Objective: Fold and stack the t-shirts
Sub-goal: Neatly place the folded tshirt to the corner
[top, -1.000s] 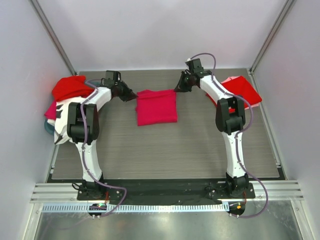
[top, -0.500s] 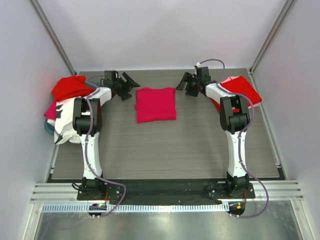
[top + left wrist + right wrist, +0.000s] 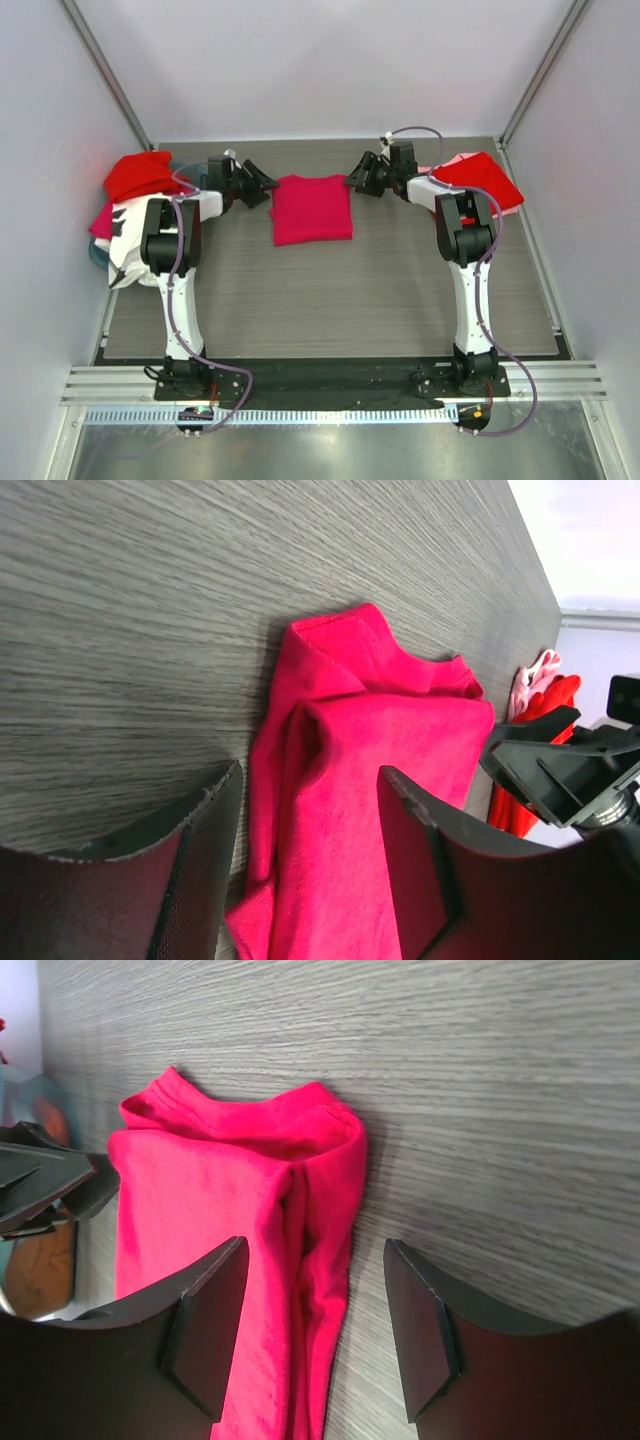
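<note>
The folded crimson t-shirt (image 3: 312, 208) is lying flat as a neat rectangle at the far middle of the tabletop (image 3: 330, 300), its collar end (image 3: 385, 645) being turned toward the back wall. The left gripper (image 3: 262, 182) is being held low just beside its far left corner and the right gripper (image 3: 358, 175) just beside its far right corner. In both wrist views the fingers are being kept wide apart around the cloth's edge, with nothing clamped between them.

The folding of this shirt is judged to be at or near its end. The next move is likely calling for the right gripper to be drawn back, so that the bundle is being left lying flat without the layers sliding apart.

A heap of red and white shirts (image 3: 130, 200) is lying at the left edge and a red-over-pink pile (image 3: 480, 178) at the right edge, both well apart from the folded shirt. Which of them is serving as the stack cannot be told.

The shirt's near end is being cut off in both wrist views, its lower layers are being hidden by the top one, and both side piles are being partly masked by the arms.
</note>
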`<state>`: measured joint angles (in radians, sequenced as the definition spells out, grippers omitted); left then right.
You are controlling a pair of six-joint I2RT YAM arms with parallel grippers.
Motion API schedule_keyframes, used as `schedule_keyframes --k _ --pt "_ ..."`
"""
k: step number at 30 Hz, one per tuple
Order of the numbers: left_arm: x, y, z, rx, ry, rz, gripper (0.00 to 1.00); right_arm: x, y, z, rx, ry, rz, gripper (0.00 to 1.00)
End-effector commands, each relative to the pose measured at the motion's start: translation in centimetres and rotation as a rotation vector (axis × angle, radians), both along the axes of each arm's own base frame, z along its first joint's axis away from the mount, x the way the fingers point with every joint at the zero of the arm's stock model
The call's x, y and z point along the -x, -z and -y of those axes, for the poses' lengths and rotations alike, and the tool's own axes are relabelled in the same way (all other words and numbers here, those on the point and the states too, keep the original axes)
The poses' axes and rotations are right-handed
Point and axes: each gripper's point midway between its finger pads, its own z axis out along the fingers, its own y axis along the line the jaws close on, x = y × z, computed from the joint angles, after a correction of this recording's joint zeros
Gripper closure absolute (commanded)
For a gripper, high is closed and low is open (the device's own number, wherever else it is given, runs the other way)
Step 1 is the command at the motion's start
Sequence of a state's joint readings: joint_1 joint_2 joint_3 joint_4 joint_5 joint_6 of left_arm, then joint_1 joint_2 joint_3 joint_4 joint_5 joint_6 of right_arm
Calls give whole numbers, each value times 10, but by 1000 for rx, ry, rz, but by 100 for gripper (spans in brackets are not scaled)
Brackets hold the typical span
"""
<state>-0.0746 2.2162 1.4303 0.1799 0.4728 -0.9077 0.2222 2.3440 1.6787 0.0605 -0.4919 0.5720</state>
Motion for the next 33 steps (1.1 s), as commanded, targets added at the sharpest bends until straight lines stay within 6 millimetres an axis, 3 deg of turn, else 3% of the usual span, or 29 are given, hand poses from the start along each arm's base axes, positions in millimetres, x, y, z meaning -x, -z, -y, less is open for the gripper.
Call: schedule_keyframes --k 1,4,6,8,9,22,28,30,33 --pt "0 -6 6 -11 32 45 43 -9 -5 -10 -29 -13 30 38" --pt "4 -3 6 -17 32 39 44 -7 -2 -3 6 19 20 35" --pt "5 -2 5 -31 32 47 45 -6 -21 7 64 33 69 34" --pt "8 -2 4 -41 30 50 47 3 -19 23 161 63 39 35" --pt "9 -3 4 -44 30 53 48 5 -33 29 210 47 78 36" --pt "15 -8 18 -9 40 70 55 78 -36 169 879 324 -47 61" --pt "19 -18 20 -17 71 87 55 119 -43 187 986 370 -92 64" --pt "20 -18 21 -13 82 87 55 130 -59 197 967 458 -81 64" --pt "23 -17 21 -12 90 83 55 153 -59 210 903 544 -110 64"
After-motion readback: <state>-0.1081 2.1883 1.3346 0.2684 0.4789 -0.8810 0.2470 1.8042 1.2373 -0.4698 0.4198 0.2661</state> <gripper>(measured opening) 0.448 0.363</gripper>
